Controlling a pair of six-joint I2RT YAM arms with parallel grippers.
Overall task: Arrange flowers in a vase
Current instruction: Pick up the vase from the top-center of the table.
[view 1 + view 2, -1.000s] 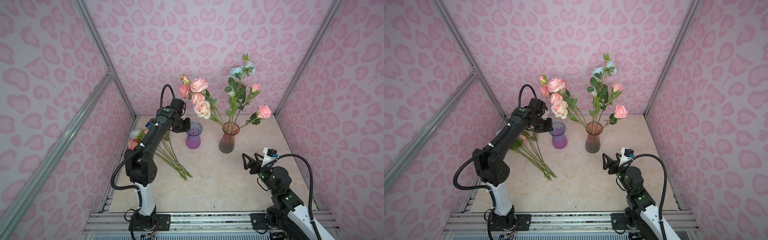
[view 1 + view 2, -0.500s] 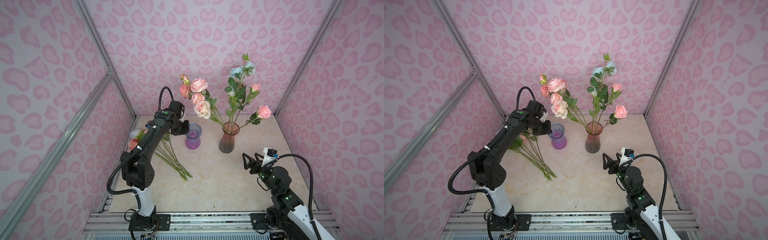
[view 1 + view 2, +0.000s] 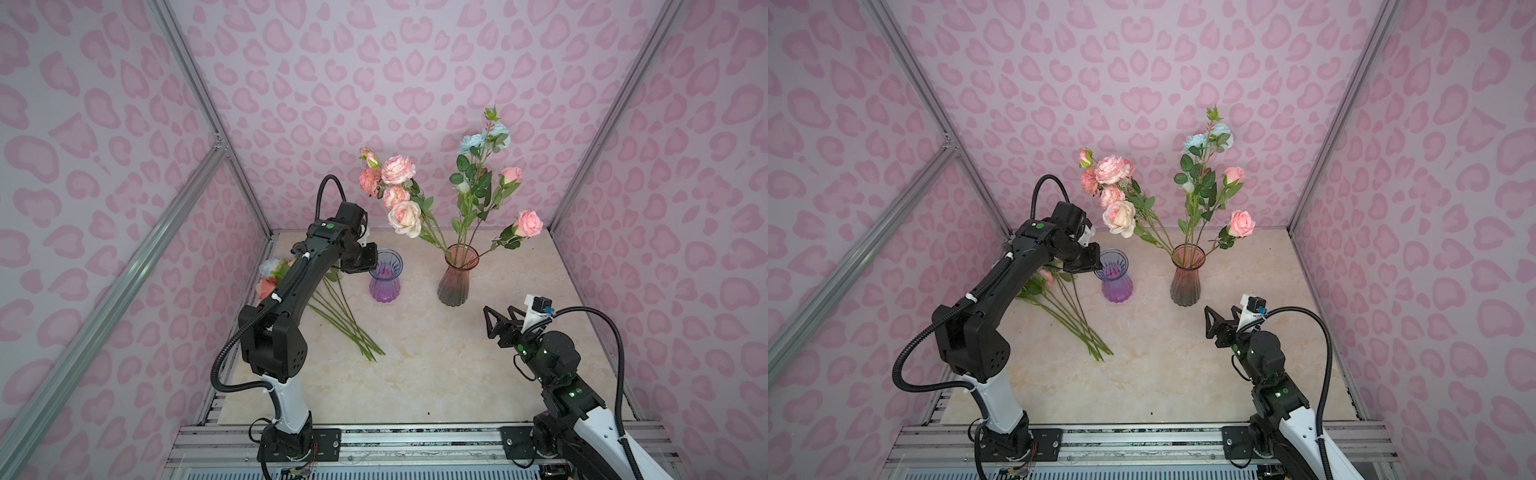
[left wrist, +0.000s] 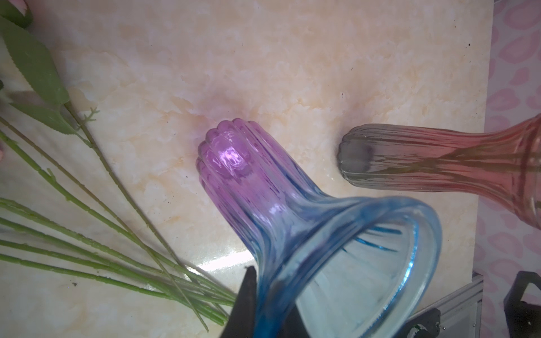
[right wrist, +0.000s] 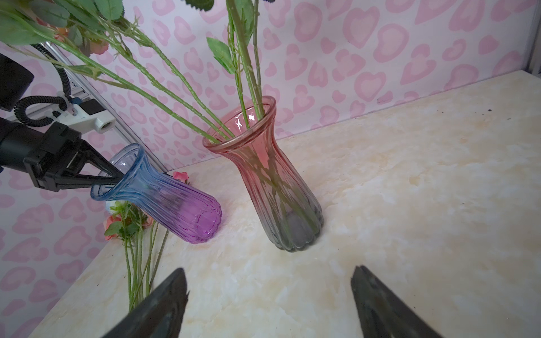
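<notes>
A blue-to-purple glass vase [image 3: 385, 277] [image 3: 1116, 279] [image 4: 263, 181] [image 5: 164, 199] leans with its mouth toward the front. My left gripper [image 3: 371, 266] [image 3: 1097, 264] [image 4: 265, 307] [image 5: 117, 179] is shut on its rim, one finger inside the mouth and one outside. A red-to-grey vase [image 3: 456, 279] [image 3: 1186, 279] [image 5: 278, 187] stands upright to its right, holding several pink, cream and pale blue flowers [image 3: 402, 216] [image 3: 1119, 216]. More flowers [image 3: 338, 313] [image 3: 1069, 313] [image 4: 87, 231] lie on the table at the left. My right gripper [image 3: 503, 318] [image 3: 1222, 321] [image 5: 269, 273] stands open and holds nothing, near the front right.
The marble tabletop [image 3: 436, 365] is closed in by pink patterned walls on three sides, with aluminium posts [image 3: 582, 174] at the corners. A metal rail [image 3: 415, 440] runs along the front edge where both arm bases are mounted.
The left arm's elbow has swung leftward and its gripper has drawn back a little to the left, with the blue-purple vase's rim in it. The right arm has not moved.
</notes>
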